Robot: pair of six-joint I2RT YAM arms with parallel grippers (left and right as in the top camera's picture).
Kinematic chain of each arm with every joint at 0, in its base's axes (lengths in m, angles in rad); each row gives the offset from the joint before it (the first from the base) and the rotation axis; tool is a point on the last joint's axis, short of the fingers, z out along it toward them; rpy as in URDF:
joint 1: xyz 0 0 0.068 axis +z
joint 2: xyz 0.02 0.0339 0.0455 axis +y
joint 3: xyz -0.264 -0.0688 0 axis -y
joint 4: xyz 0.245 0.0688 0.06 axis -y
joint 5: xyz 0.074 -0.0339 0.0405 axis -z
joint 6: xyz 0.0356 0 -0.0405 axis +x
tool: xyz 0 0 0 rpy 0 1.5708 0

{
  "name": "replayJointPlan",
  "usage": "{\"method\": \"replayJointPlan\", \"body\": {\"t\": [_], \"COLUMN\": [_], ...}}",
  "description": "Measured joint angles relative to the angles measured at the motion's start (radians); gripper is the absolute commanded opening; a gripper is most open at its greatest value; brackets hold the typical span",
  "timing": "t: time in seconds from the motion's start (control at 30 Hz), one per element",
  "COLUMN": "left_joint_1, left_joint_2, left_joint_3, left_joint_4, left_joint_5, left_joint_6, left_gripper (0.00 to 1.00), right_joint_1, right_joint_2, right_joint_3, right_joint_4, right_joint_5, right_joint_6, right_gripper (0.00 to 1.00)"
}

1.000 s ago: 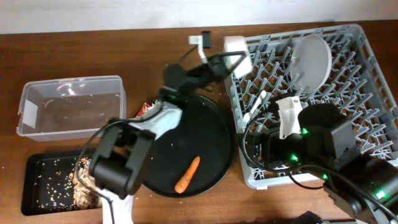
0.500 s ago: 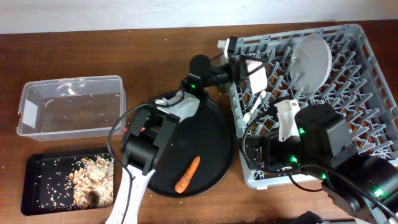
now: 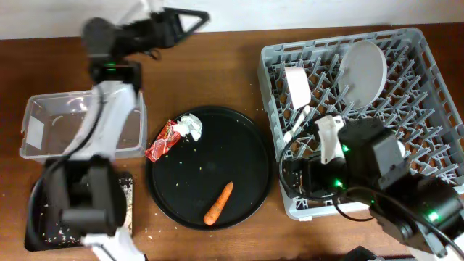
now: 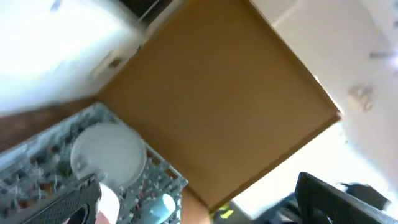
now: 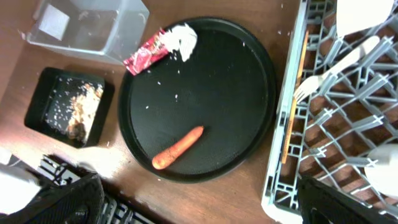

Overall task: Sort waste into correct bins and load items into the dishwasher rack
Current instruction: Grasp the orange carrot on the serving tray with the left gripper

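Note:
My left gripper (image 3: pixel 190 20) hangs open and empty high over the table's back left, aimed at the grey dishwasher rack (image 3: pixel 424 87). In the rack stand a pale plate (image 3: pixel 362 69), a small white dish (image 3: pixel 297 85) and a white fork (image 3: pixel 297 123). The left wrist view shows the plate (image 4: pixel 109 155) and a light blue cup (image 4: pixel 163 204). My right gripper (image 5: pixel 199 211) is open over the rack's front left corner. The carrot (image 5: pixel 180 147), red wrapper (image 5: pixel 146 53) and white napkin (image 5: pixel 182 37) lie on the round black tray (image 5: pixel 249 93). A chopstick (image 5: pixel 293 93) lies along the rack's edge.
The clear tub (image 3: pixel 43 119) stands at the left. In front of it the shallow black tray (image 3: pixel 40 210) holds brown scraps, partly covered by my left arm (image 3: pixel 109 123). Crumbs dot the round tray. The right arm's body (image 3: pixel 377 167) covers the rack's front left.
My left gripper carried the small white dish into the rack, let it go there, and swung up and away to the back left. The right arm has not moved.

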Motion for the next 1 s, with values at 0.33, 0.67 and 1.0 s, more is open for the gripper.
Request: {"method": "replayJointPlan", "body": {"t": [0.33,0.67,1.0], "left_joint_1": [0.149,-0.653,-0.659], "left_joint_2": [-0.789,-0.553,-0.323], "left_joint_3": [0.005,-0.713,-0.726], "left_joint_4": [-2.073,-1.803,-1.769], "left_joint_5": [-0.799,-1.244,-1.326], "left_joint_6": [1.131,1.174,0.953], "left_gripper": [0.99,0.70,0.01], "right_joint_1": [0.002,-0.054,-0.054], "right_joint_2": [0.074,-0.094,-0.037], "right_joint_3": [-0.001,0.002,0.002], "right_joint_4": [0.001,-0.012,-0.029], "right_joint_5": [-0.016,0.114,0.116], "right_joint_6": [0.007,0.038,0.038], "right_gripper": [0.99,0.99,0.99]}}
